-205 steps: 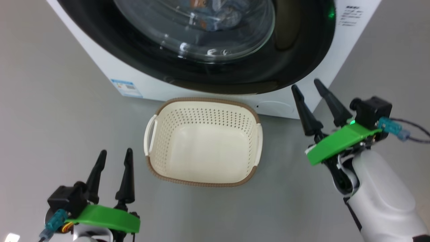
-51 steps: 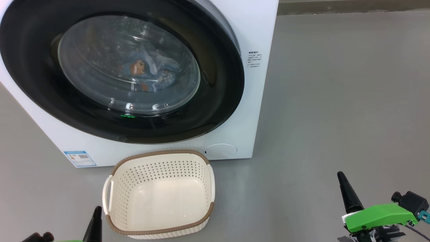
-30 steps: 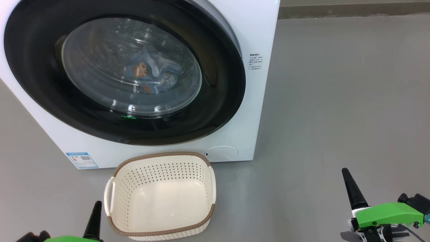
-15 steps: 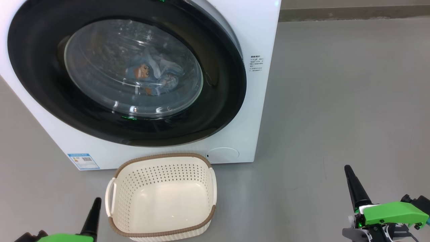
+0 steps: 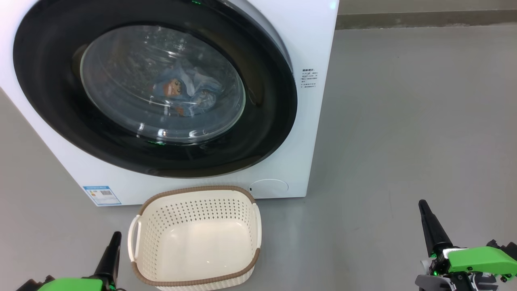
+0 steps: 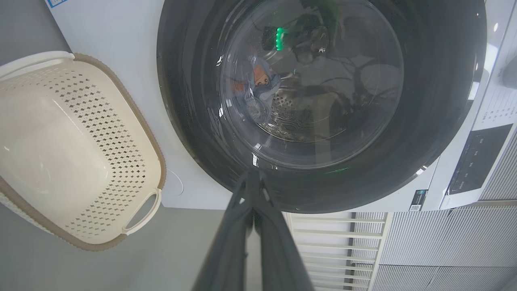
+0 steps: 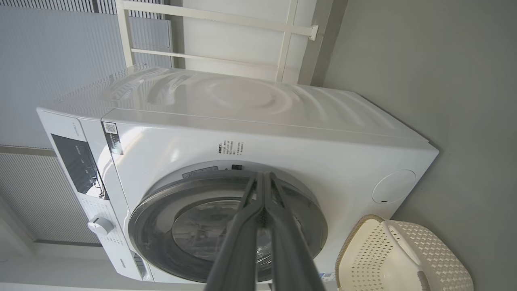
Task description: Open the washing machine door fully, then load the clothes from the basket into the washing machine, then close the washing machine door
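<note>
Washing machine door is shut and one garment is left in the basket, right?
No: the basket is empty, as the head view shows; the denim-blue garment lies behind the washing machine door, which is indeed shut.

Laundry corner — washing machine [image 5: 317, 40], cream basket [image 5: 194, 189], bare grey floor [image 5: 404, 121].

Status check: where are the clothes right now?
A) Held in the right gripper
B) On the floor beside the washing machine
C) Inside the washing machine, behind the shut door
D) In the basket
C: the clothes show through the glass of the shut washing machine door, and the basket has a bare bottom.
</note>
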`<state>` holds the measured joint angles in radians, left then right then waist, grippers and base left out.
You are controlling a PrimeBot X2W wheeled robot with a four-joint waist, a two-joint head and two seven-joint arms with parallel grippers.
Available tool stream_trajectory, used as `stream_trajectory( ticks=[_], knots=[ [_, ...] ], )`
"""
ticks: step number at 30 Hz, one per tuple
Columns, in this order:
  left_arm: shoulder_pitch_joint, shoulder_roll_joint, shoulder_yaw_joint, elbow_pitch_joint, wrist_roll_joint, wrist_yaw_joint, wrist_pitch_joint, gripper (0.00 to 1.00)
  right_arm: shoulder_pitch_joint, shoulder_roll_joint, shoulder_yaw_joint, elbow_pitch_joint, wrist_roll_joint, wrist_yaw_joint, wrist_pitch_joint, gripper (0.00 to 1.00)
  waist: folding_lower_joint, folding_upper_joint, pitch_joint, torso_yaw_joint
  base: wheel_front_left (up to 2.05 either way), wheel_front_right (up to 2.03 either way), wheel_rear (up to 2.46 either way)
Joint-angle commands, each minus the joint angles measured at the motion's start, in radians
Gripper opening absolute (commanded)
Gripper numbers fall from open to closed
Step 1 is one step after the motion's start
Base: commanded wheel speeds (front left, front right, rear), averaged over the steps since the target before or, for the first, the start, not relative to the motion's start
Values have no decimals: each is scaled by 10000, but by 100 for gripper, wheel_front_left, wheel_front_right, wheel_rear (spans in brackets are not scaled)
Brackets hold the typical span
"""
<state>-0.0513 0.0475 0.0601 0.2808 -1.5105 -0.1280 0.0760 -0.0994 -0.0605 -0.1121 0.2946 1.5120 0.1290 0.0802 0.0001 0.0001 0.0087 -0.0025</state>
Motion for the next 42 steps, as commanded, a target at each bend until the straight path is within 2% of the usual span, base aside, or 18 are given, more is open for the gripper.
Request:
stream_trajectory(
  ticks=[1, 9, 42],
  knots=[
    [-477, 103, 363, -314, -262, -26, 97, 0, -114, 18, 135, -361, 262, 17, 94, 0, 0, -1, -8, 4, 0, 0, 0],
    [-563, 72, 484, -356, -1024, -27, 329, 0, -85, 92, -13, -499, 969, 17, 326, 0, 0, -1, -56, 25, 0, 0, 0],
    [-565, 52, 512, -356, -1001, -27, 352, 0, -86, 97, -20, -499, 963, 17, 332, 0, 0, -1, -56, 25, 0, 0, 0]
  ],
)
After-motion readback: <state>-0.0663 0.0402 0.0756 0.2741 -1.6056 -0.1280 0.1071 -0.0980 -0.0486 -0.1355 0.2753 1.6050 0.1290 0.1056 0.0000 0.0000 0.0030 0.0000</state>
